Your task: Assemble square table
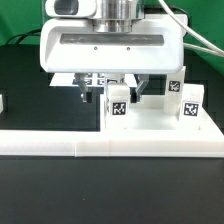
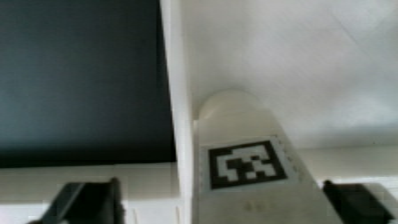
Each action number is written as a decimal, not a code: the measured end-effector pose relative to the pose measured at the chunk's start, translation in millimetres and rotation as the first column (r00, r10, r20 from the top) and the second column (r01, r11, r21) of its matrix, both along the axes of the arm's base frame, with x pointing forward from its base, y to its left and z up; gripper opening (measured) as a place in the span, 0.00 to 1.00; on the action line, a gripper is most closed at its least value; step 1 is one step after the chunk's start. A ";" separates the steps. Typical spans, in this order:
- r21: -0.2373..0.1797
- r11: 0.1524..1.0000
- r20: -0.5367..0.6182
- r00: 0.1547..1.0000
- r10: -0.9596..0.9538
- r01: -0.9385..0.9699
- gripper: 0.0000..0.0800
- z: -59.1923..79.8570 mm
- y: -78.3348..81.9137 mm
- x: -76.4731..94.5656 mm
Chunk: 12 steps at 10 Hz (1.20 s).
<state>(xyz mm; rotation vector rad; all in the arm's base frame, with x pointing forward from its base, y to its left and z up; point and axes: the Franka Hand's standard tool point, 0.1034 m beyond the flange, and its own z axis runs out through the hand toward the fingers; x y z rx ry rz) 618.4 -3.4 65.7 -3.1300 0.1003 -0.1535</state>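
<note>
The long low white rail [image 1: 110, 148] runs across the front of the black table [image 1: 30, 90], nearest the exterior camera. Just behind it lies the flat white square slab [image 1: 160, 118], and two short white leg posts stand on it, each with a black-and-white tag: one [image 1: 118, 103] near the middle of the picture, the other [image 1: 189, 105] toward the exterior view's right. A further tag [image 1: 173, 86] shows behind them (what it sits on cannot be told). The arm's big white head [image 1: 110, 45] hangs low over the slab, and the gripper [image 1: 101, 96] reaches down around the middle post.

In the wrist view the tagged post [image 2: 244, 150] rises between the two dark fingers [image 2: 80, 203], one on each side, with the slab's edge and white surface [image 2: 294, 50] beyond it and the dark table [image 2: 80, 80] beside. The fingers stand apart with a wide gap on the left of the post and almost none on the right, so the gripper is open around the post, not clamped on it
</note>
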 end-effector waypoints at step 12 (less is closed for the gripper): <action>0.040 0.335 -0.165 0.337 -0.927 0.941 0.36 -1.5 9.4 4.9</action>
